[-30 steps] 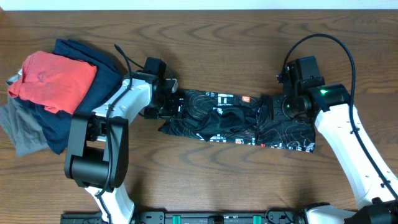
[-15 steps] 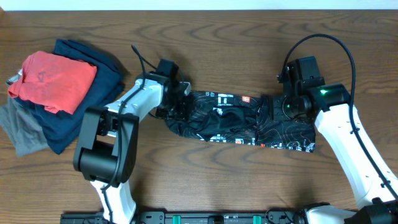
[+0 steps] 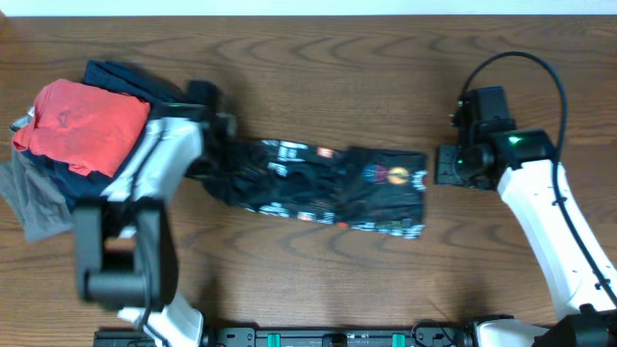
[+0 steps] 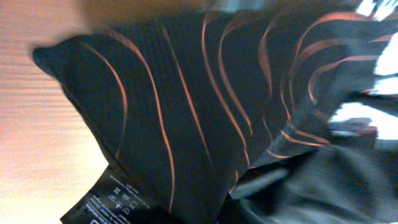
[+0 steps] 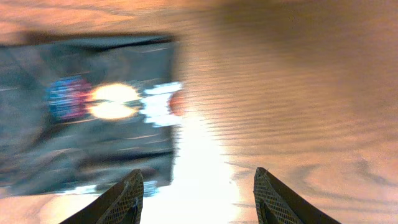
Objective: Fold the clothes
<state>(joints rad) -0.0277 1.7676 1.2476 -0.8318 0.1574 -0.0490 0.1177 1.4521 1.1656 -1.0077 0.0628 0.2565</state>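
Note:
The clothes, a black jersey with orange contour lines and small logos, lie as a long folded strip across the table's middle. My left gripper is at the strip's left end, shut on the fabric. The left wrist view is filled with the jersey and its care label; the fingers are hidden there. My right gripper stands open just right of the strip's right edge, touching nothing. In the right wrist view the jersey lies ahead-left of the gripper, bare wood between the fingertips.
A pile of other garments sits at the far left: a red shirt on top, navy cloth under it and grey cloth at the bottom. My left arm reaches close beside this pile.
My left gripper shut on the jersey's left end and pulled the whole strip leftwards. The jersey's right end slid out from under my right gripper, which now stands beside it.

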